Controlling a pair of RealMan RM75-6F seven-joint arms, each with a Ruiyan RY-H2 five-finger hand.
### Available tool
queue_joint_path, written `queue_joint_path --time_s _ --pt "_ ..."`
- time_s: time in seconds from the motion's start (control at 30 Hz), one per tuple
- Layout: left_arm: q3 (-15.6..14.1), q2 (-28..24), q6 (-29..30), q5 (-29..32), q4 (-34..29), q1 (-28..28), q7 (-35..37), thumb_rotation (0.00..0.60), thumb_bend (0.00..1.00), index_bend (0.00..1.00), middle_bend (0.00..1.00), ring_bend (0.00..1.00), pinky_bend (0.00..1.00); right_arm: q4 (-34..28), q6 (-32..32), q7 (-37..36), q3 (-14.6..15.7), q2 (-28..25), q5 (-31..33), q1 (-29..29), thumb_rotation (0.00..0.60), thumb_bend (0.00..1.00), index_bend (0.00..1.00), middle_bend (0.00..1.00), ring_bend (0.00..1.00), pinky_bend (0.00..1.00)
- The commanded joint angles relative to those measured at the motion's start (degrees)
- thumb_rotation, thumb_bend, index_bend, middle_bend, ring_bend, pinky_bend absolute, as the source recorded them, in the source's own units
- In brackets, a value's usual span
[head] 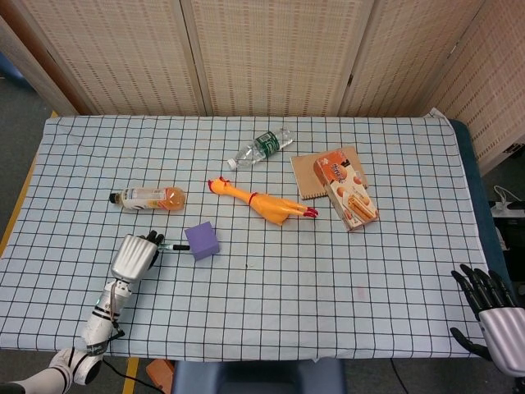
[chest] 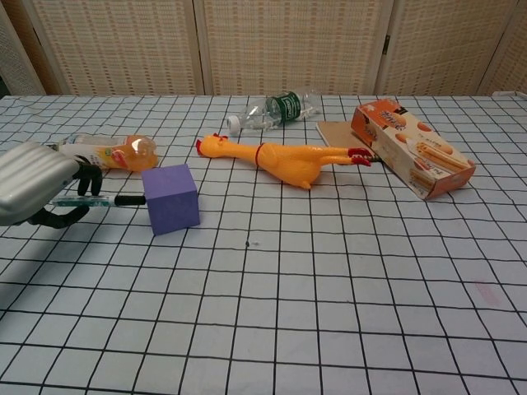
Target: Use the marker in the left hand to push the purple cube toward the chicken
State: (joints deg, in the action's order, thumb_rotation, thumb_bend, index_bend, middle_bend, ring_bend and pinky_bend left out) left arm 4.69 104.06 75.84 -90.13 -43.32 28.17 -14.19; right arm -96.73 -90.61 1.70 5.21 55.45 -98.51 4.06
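The purple cube [head: 202, 240] [chest: 170, 198] sits on the checked cloth, left of and slightly nearer than the yellow rubber chicken [head: 261, 202] [chest: 280, 158]. My left hand [head: 136, 255] [chest: 39, 184] grips a marker [head: 174, 247] [chest: 103, 201] that lies level, its dark tip touching the cube's left face. A gap of about two cloth squares separates cube and chicken. My right hand [head: 492, 313] hangs off the table's near right corner, fingers spread and holding nothing.
An orange drink bottle [head: 149, 198] [chest: 103, 154] lies just behind my left hand. A clear water bottle [head: 261, 148] [chest: 272, 110] lies beyond the chicken. A brown notebook [head: 316, 176] and an orange snack box [head: 345, 189] [chest: 412, 148] sit to the chicken's right.
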Motion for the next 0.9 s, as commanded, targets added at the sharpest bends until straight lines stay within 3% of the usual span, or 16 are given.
queue_joint_path --time_s 0.03,0.9 --pt "0.32 0.51 -0.75 0.22 0.44 0.93 -0.05 0.600 0.63 0.79 0.81 0.80 0.96 -0.06 0.07 -0.04 -0.19 -0.03 0.39 -0.02 0.600 0.11 0.00 0.00 0.00 0.00" --pt "2.14 8.27 -5.48 1.95 8.74 8.90 2.36 0.600 0.63 0.79 0.81 0.81 0.96 -0.02 0.25 -1.78 -1.38 -0.79 3.13 0.03 0.600 0.11 0.00 0.00 0.00 0.00"
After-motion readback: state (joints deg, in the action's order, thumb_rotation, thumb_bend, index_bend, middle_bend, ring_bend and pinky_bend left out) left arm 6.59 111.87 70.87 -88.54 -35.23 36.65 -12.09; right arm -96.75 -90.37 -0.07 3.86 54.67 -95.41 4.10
